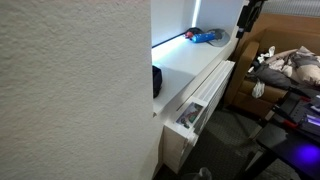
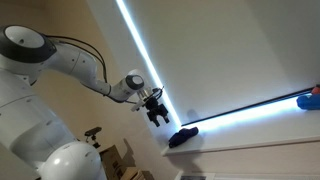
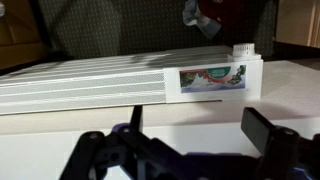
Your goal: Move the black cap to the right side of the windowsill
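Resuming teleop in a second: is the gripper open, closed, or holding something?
The gripper: open, holding nothing, not touching the black cap.

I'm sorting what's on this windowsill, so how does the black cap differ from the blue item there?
Colour: the black cap is all black; the blue item has a red bit at one end. Shape: the black cap is domed, the blue item lies flatter and longer. Place: the black cap sits near the hand, the blue item far along the white windowsill. Both rest on it, unheld.
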